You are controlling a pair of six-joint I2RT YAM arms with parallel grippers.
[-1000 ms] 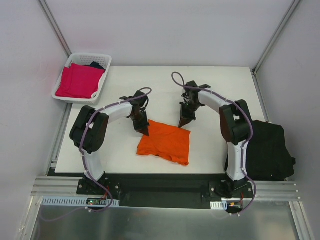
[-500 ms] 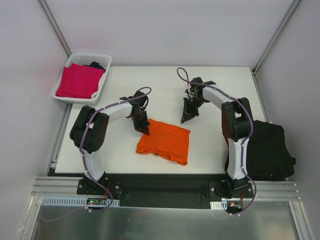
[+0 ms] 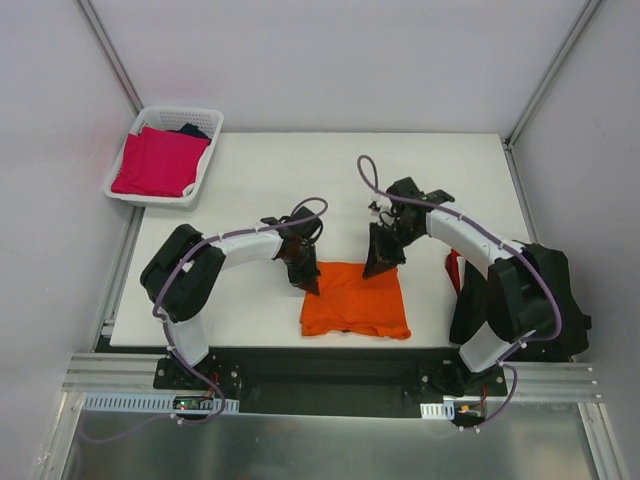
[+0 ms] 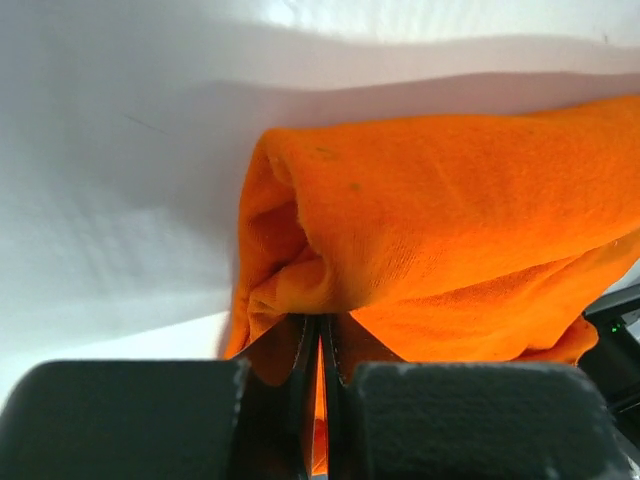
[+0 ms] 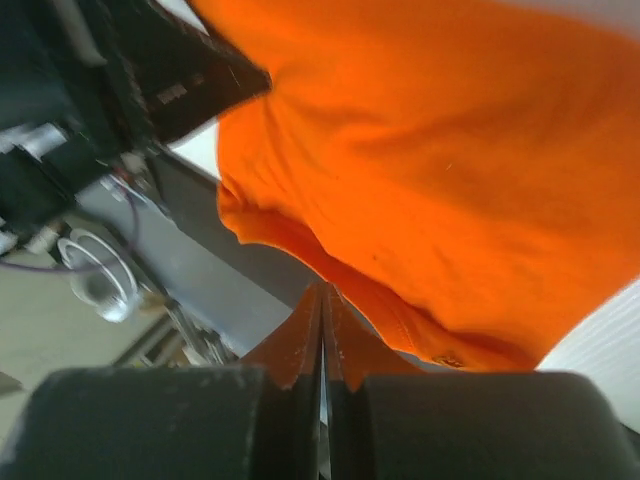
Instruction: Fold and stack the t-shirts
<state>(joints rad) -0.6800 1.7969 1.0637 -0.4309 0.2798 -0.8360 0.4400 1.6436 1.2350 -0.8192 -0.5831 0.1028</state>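
Item one, the orange t-shirt (image 3: 355, 302): you have it folded to a rough rectangle, lying flat on the white table (image 3: 300, 175) close to the near edge, between the two arms. Its far edge is lifted slightly where the left gripper holds it. Item two, the left gripper (image 3: 310, 283): it stands at the shirt's far left corner. In the left wrist view its fingers (image 4: 300, 345) are pressed together with a bunched fold of orange cloth (image 4: 450, 230) pinched between them. Item three, the right gripper (image 3: 374, 266): it stands at the far right corner. In the right wrist view its jaws are closed to a thin line at the tips (image 5: 322, 300), with nothing between them, and the cloth (image 5: 430, 150) spreads away beyond them. Item four, the magenta-pink t-shirt (image 3: 158, 162): folded, it lies in the white lattice basket (image 3: 180, 112), which sits off the table's far left corner, well apart from both arms. Item five, the black t-shirts (image 3: 545, 300): a dark heap beside the table's right edge, partly hidden by the right arm. A strip of red trim (image 3: 453, 270) shows at its left side. You cannot tell how many garments the heap holds.
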